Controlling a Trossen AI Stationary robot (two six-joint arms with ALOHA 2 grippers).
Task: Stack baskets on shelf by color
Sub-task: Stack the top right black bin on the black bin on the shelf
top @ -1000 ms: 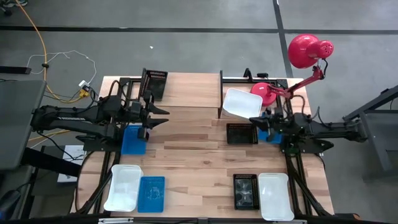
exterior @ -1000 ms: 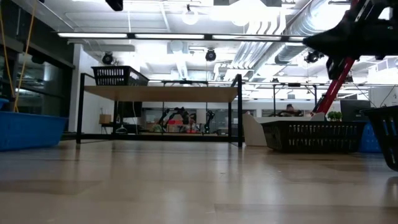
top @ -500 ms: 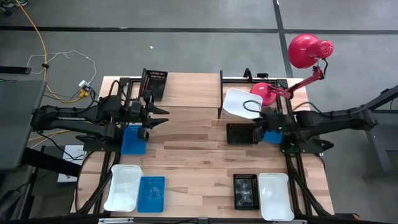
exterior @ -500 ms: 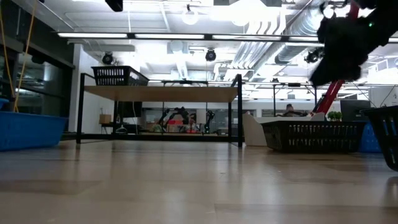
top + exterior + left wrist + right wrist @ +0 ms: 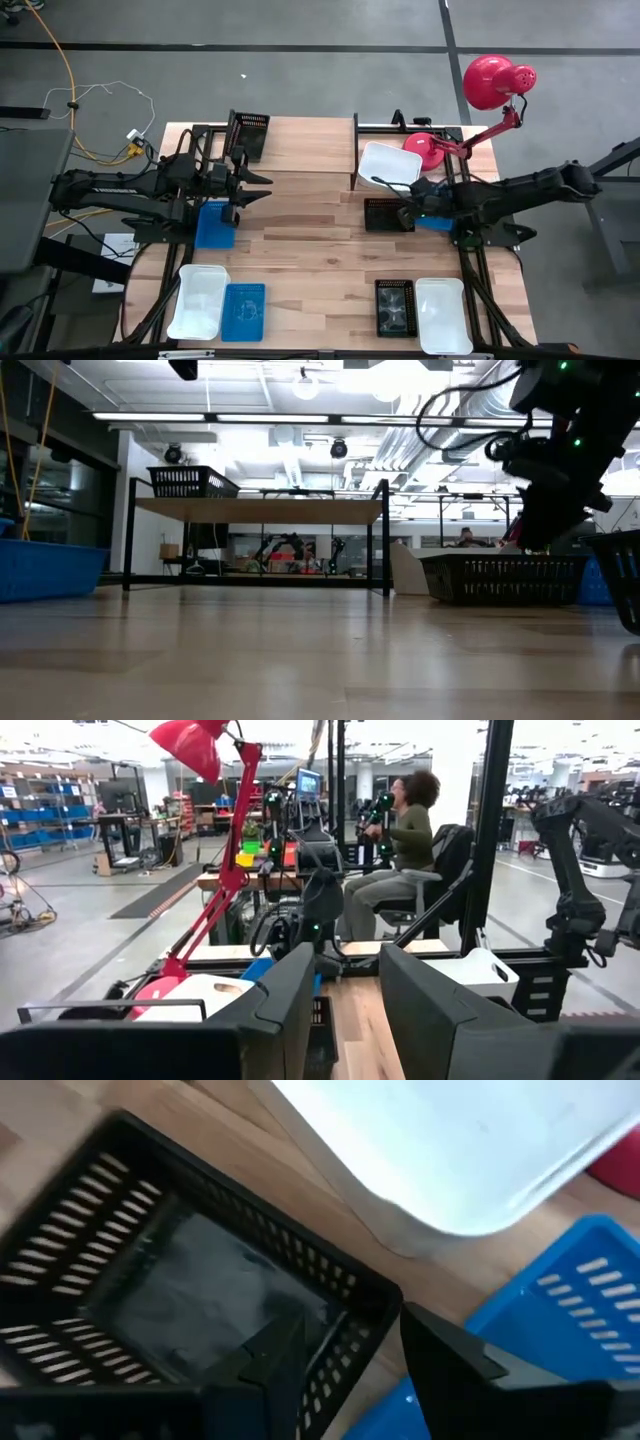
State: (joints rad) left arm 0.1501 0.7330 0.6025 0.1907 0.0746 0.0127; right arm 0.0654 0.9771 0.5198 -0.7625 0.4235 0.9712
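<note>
A black basket (image 5: 388, 215) (image 5: 190, 1300) rests flat on the table right of the shelf (image 5: 300, 150). My right gripper (image 5: 403, 207) (image 5: 350, 1350) points steeply down over its right end. It is open, with one finger above the inside and one outside the wall near a corner. A white basket (image 5: 388, 165) leans against the shelf's right end, and a blue basket (image 5: 437, 220) lies under my right arm. Another black basket (image 5: 248, 133) (image 5: 190, 480) sits on the shelf's left end. My left gripper (image 5: 262, 187) (image 5: 345, 1010) hovers level and open at the left.
A blue basket (image 5: 215, 222) lies below my left arm. Along the near edge lie a white basket (image 5: 198, 300), a blue one (image 5: 244, 310), a black one (image 5: 395, 305) and a white one (image 5: 440, 315). A red lamp (image 5: 495, 82) stands at the far right. A person (image 5: 405, 830) sits beyond the table.
My right gripper has swung from pointing level to pointing steeply down. It has reached a little toward the near edge and sunk over the black basket's right end. No basket has moved.
</note>
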